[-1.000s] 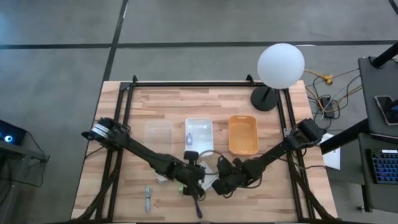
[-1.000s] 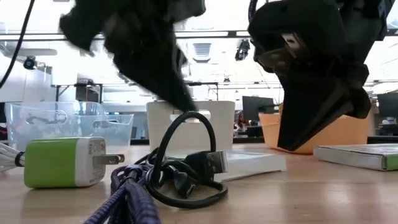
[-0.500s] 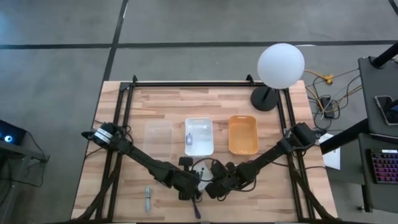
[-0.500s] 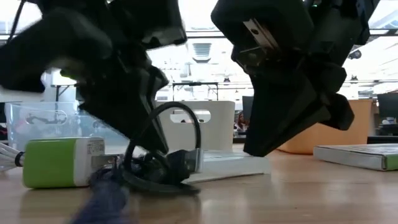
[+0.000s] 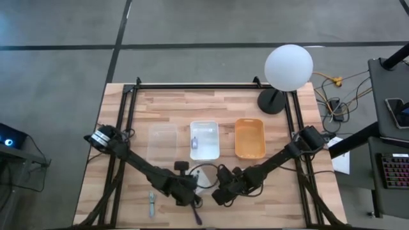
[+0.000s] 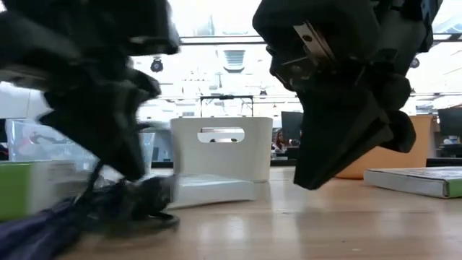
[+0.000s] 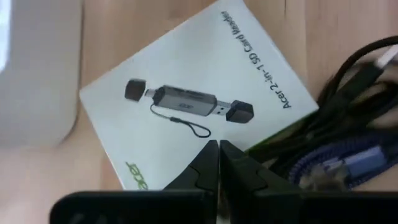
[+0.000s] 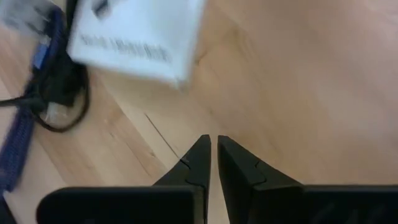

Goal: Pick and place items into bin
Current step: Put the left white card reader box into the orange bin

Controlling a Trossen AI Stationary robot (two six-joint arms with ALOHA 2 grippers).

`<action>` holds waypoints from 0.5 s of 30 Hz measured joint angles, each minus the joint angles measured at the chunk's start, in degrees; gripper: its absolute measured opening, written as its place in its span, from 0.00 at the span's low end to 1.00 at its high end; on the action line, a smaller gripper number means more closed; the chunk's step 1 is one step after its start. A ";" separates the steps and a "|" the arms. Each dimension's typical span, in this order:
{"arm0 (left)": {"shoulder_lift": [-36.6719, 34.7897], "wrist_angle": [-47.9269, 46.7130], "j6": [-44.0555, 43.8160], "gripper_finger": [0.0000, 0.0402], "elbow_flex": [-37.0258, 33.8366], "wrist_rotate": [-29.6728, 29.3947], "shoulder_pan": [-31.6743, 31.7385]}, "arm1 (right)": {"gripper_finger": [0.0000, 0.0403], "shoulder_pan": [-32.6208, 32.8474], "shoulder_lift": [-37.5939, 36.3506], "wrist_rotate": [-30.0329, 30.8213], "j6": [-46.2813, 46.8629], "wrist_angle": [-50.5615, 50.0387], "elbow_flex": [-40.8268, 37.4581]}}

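A white card-reader box (image 7: 193,106) (image 6: 209,191) lies flat on the wood. Beside it is a black cable coil (image 7: 336,106) (image 8: 59,99) tangled with a purple braided cable (image 5: 195,216) (image 6: 43,231). A green-and-white charger (image 6: 18,195) lies to their left. My left gripper (image 7: 219,146) (image 6: 133,170) is shut and points down at the box's edge next to the coil. My right gripper (image 8: 211,140) (image 6: 307,180) is shut just right of the box, low over bare wood. A bundled blue-grey cable lies near the table's near-left corner. My left gripper comes from above with shut fingers at the black cable coil (image 6: 137,206) beside the box's edge (image 7: 249,152). Blur hides the tips, so I cannot tell whether they touch the coil or the box.
Three bins stand in a row at mid-table: clear (image 5: 163,140), white (image 5: 204,139) with a small item inside, and orange (image 5: 250,137). A second flat box (image 6: 415,180) lies to the right. A globe lamp (image 5: 289,67) stands at the far right corner.
My left gripper has moved toward the near-left and down. The cable coil, which stood up in a loop, now lies flattened and has been dragged left, and the green charger has slid left with it. My right gripper has moved left toward the white box.
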 joint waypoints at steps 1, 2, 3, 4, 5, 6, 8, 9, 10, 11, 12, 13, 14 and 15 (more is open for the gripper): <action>-0.84 -0.41 -0.04 0.00 -0.11 -0.66 -0.06 | 0.06 -0.01 0.03 -0.06 0.00 -0.04 -0.07; -1.71 -0.47 -0.16 0.00 -0.34 -0.94 -0.01 | 0.07 -0.01 0.03 0.02 0.00 0.14 -0.06; -2.70 -0.55 -0.24 0.00 -0.79 -1.78 0.07 | 0.09 0.00 0.03 0.62 -0.08 0.15 0.10; -3.34 -0.38 -0.28 0.00 -1.44 -1.90 0.07 | 0.10 -0.01 -0.07 1.58 -0.50 0.15 0.51; -3.58 0.15 -0.28 0.00 -2.07 -2.05 0.12 | 0.12 -0.01 -0.24 2.38 -1.33 0.23 1.16; -3.50 0.68 -0.28 0.00 -2.62 -2.10 0.14 | 0.14 -0.01 -0.38 2.84 -2.75 0.57 2.05; -2.89 2.07 -0.22 0.00 -3.47 -1.86 0.21 | 0.17 -0.25 -0.58 3.17 -6.55 1.62 4.42; -2.56 3.58 -0.22 0.00 -3.76 -1.53 0.29 | 0.18 -0.33 -0.44 3.12 -8.40 1.99 5.56; -2.23 5.38 -0.21 0.00 -4.12 -1.22 0.28 | 0.19 -0.56 0.09 2.75 -9.97 2.08 6.80; -1.79 7.07 -0.19 0.00 -4.51 -0.65 0.30 | 0.20 -0.76 0.62 2.21 -11.35 2.17 7.79; -1.22 8.77 -0.08 0.00 -4.97 -0.32 0.31 | 0.21 -0.95 1.46 2.12 -12.42 2.14 8.62; -0.79 10.47 0.07 0.00 -5.29 -0.79 0.28 | 0.22 -1.16 2.17 2.15 -13.24 2.02 9.34; -0.42 11.97 0.20 0.00 -5.35 -0.70 0.33 | 0.22 -1.43 2.69 2.37 -13.63 1.66 9.89; -0.10 12.92 0.26 0.00 -5.36 -0.83 0.43 | 0.22 -1.69 3.13 2.56 -13.65 1.33 10.39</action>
